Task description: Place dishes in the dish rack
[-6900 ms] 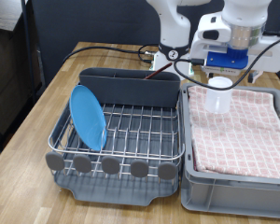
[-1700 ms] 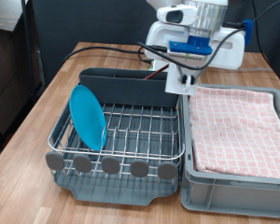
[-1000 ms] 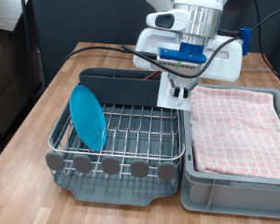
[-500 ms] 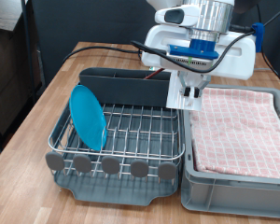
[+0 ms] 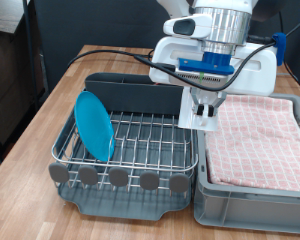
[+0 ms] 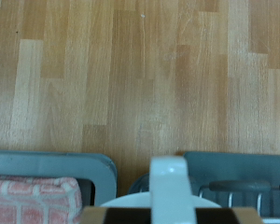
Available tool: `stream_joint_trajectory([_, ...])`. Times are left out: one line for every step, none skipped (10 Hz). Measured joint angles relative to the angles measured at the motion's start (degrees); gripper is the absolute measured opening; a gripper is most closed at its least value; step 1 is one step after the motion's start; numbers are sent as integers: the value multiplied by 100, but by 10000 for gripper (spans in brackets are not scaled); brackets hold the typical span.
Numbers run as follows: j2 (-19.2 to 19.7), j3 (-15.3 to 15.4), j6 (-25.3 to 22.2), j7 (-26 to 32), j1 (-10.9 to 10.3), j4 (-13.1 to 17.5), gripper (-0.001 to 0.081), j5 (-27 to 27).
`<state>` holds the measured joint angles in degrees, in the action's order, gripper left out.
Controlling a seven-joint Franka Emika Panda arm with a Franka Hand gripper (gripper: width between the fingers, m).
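The robot's gripper (image 5: 204,103) hangs over the right end of the dish rack (image 5: 130,140), beside the grey bin (image 5: 252,190) lined with pink checked cloth (image 5: 255,135). A white cup (image 5: 199,109) sits between its fingers, pinched by its handle; in the wrist view the cup's rim (image 6: 163,200) shows beneath one finger (image 6: 170,182), with the wooden table (image 6: 140,75) beyond. On the rack's left side a bright-blue plate (image 5: 93,125) stands upright in the wires. The dark utensil box (image 5: 135,94) runs along the rack's far edge, a reddish handle just visible at its right end. Round grey discs (image 5: 118,177) line the rack's near edge.
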<state>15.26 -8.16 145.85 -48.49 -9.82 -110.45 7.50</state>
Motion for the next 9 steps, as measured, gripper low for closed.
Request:
stream_joint_trajectory([107, -20, 1, -4, 1, 101, 72, -4])
stream_joint_trajectory([201, -35, -14, -7, 1, 186, 72, -14])
stream_joint_trajectory([287, -48, -39, -10, 2, 258, 72, -31])
stream_joint_trajectory([361, -61, -45, -10, 2, 314, 72, -61])
stream_joint_trajectory([436, -69, -45, -10, 6, 363, 72, -106])
stream_joint_trajectory([504, -70, -44, -8, 16, 400, 72, -169])
stream_joint_trajectory([575, -69, -39, 1, 28, 447, 72, -236])
stream_joint_trajectory([648, -65, -37, 27, 41, 498, 72, -308])
stream_joint_trajectory([728, -61, -85, 85, 52, 567, 72, -366])
